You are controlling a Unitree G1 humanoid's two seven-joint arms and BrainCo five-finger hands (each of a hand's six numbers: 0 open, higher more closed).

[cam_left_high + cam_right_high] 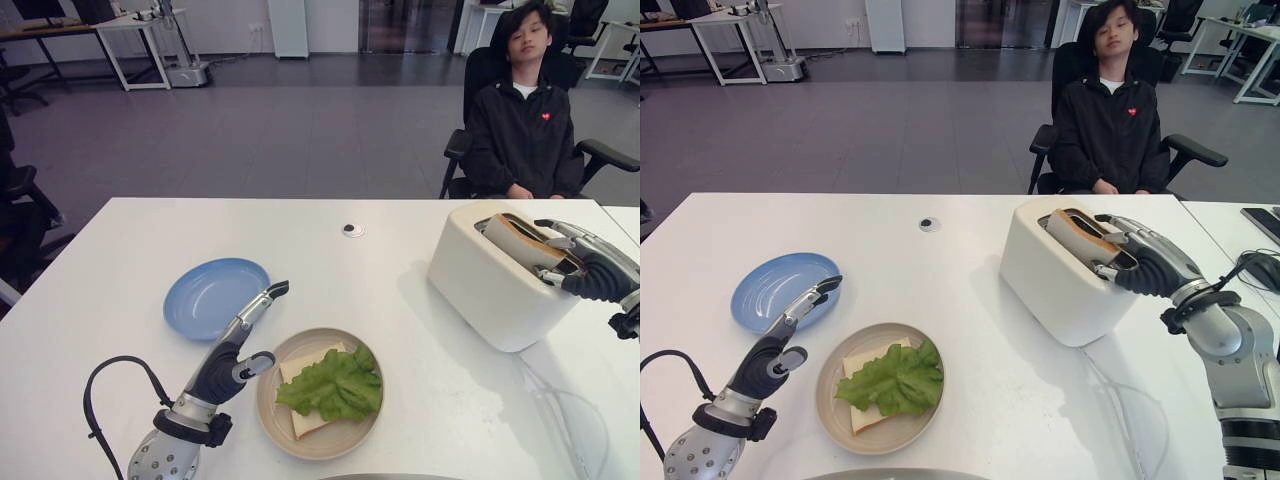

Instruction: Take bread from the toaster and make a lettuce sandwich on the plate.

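We're gripping toast (1075, 232) in the toaster (1045, 295), far right.
Right hand (1148, 263) is pinching it; left hand (780, 345) is hovering open, empty, left of the plate (828, 405) holding lettuce (895, 380).

Green lettuce (335, 385), blue plate (205, 300), cream toaster (480, 285)

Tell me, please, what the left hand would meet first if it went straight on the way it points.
Probably nothing soon: the left hand points just past the blue plate's right rim, over bare table toward the small dark disc; height and depth are unclear.
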